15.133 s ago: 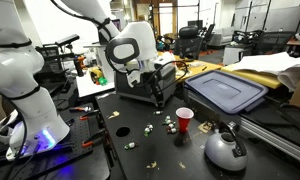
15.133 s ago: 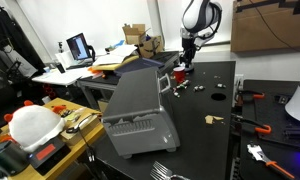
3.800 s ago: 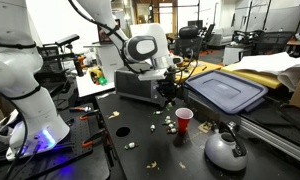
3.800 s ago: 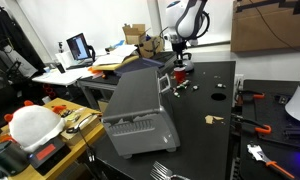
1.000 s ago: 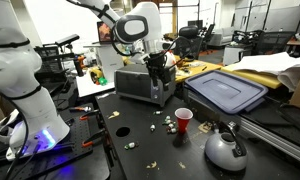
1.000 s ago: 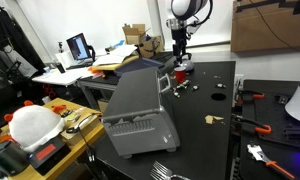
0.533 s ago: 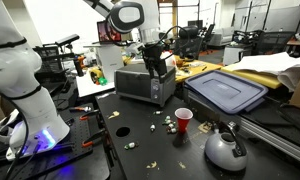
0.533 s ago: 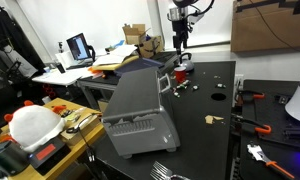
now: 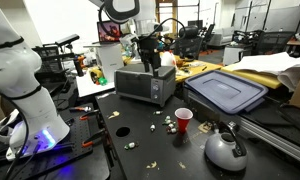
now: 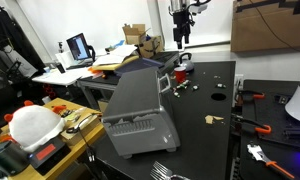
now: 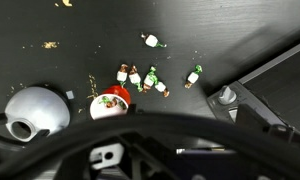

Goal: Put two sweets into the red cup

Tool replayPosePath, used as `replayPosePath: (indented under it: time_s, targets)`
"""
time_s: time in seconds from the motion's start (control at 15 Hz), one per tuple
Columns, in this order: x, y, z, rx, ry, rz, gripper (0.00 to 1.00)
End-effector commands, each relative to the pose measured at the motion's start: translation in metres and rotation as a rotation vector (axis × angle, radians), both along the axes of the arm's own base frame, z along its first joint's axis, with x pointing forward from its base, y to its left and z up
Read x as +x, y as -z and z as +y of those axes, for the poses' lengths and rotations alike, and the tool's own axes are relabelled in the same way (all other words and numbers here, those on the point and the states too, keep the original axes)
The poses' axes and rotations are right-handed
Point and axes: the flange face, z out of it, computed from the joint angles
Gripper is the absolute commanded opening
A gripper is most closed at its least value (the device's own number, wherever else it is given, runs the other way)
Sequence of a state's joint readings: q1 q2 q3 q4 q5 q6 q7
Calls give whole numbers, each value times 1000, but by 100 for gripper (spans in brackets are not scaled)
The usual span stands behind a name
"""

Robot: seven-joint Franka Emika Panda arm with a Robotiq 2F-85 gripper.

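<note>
Though the wrist view blurs its fingers to a dark smear, the gripper (image 9: 150, 60) hangs spread wide, empty; its body half hides the red cup (image 11: 111, 102), sweets (image 11: 142, 78) just beside.

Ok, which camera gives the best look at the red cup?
An exterior view shows the red cup best: whole, upright, seen from the side. The wrist view looks down into it, but its lower edge is hidden at the picture's bottom. In an exterior view it is only a small, distant red spot.
</note>
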State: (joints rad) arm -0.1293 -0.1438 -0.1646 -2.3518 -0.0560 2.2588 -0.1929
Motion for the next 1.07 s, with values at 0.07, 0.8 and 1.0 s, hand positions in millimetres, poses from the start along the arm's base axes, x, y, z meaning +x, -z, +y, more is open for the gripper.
replayPosePath:
  time_s: [0.07,0.8,1.0]
  targets:
    - [-5,-22,13,37,-1,17,100]
    - [2,-39,32,41,7,15,100]
    - [3,-30,26,31,-19,15,100]
